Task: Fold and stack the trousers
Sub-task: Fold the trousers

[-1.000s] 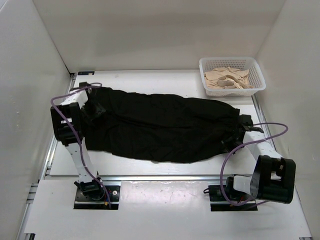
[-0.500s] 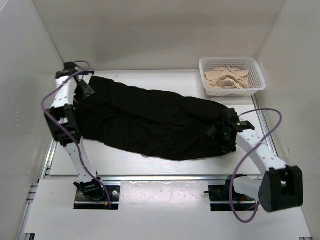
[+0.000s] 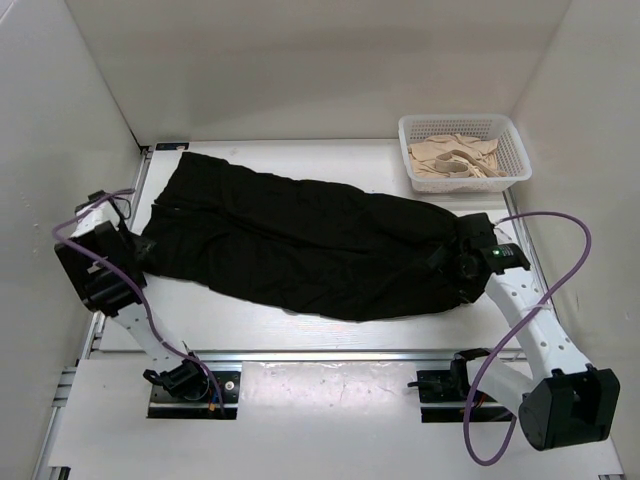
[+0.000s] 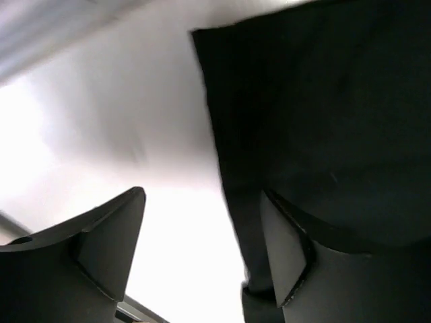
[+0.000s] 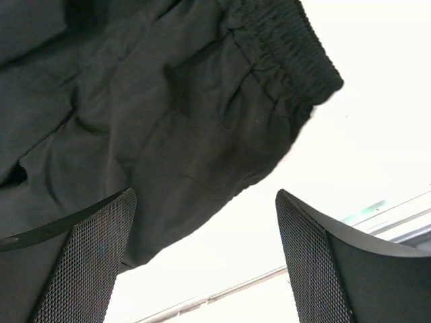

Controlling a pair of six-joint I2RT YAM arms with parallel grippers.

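Black soft wrinkled long trousers (image 3: 310, 245) lie spread flat across the white table (image 3: 330, 165), running from far left to the right side. Top view, versus half a second ago: the left gripper (image 3: 140, 250) has left the far-left corner of the cloth and dropped back to the table's left edge, just beside the trousers' near-left edge. The right gripper (image 3: 462, 262) has risen and sits over the right end. A white plastic mesh basket (image 3: 515, 170) holding beige cloth (image 3: 450, 160) sits at the far right corner, apart from the trousers. White walls enclose the table.

Left wrist view: left gripper (image 4: 202, 202) is wide apart, holding nothing, with the trousers (image 4: 316, 114) edge under its right finger.

Right wrist view: right gripper (image 5: 202, 195) is wide apart and empty above the trousers (image 5: 155, 101); the elastic waistband (image 5: 289, 40) lies flat.
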